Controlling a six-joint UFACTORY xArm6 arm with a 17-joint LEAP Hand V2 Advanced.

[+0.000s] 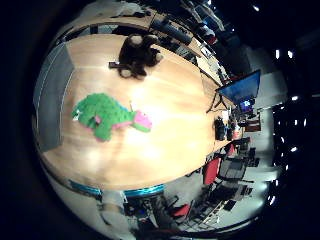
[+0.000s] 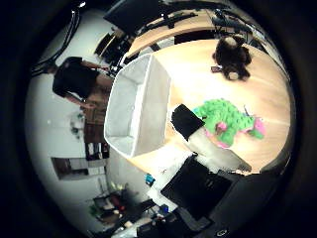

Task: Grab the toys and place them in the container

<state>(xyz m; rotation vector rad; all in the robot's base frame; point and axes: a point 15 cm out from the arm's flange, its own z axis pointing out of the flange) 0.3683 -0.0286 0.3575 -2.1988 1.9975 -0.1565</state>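
The grey fabric container (image 2: 136, 106) is standing open and empty at the edge of the wooden table (image 1: 165, 120), its walls looking thin and soft, so they would probably be giving way under a push. Just beside it the hand (image 2: 198, 148) is reaching in over the table, its black and white parts ending close to the green plush dinosaur (image 2: 225, 121); it is holding nothing, though whether the fingers are straight or curled I cannot tell from what is showing. The dinosaur is lying on its side on the table near the container, pink at the muzzle and belly, and it is looking light, squashy and non-slippery, so closing around the thick middle of the body seems the safest hold, rather than the thin tail or legs. Further across the table, well apart, the brown plush toy (image 1: 136, 56) is sitting, equally soft and light, best taken around its round torso.
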